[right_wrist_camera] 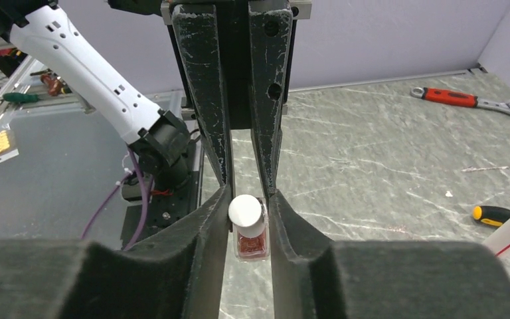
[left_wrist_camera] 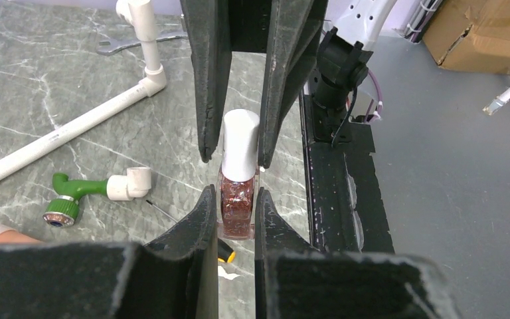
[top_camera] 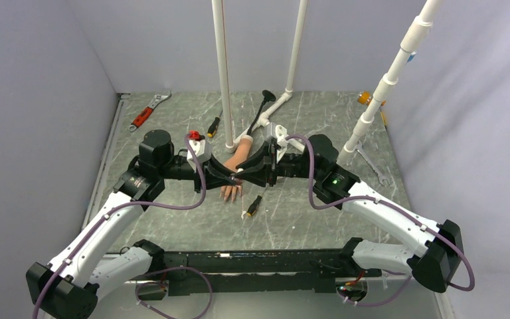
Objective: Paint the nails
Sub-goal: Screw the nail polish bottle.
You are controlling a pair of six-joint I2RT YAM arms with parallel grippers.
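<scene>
A small nail polish bottle (left_wrist_camera: 237,207) of red glitter polish with a white cap (left_wrist_camera: 241,141) hangs over the table. My left gripper (left_wrist_camera: 237,193) is shut on its glass body. My right gripper (right_wrist_camera: 248,197) comes in from the opposite side, its jaws narrow around the cap (right_wrist_camera: 247,210). One finger touches the cap and a thin gap shows at the other. In the top view both grippers (top_camera: 241,175) meet just above the peach mannequin hand (top_camera: 237,159), which lies palm down. Its nails are too small to make out at the fingertips (top_camera: 231,195).
A yellow-and-black screwdriver (top_camera: 254,206) lies just right of the hand and another (top_camera: 214,125) lies behind it. White PVC pipes (top_camera: 224,73) stand at the back. A red wrench (top_camera: 147,114), a silver wrench (top_camera: 372,166) and a green valve (left_wrist_camera: 73,196) lie around.
</scene>
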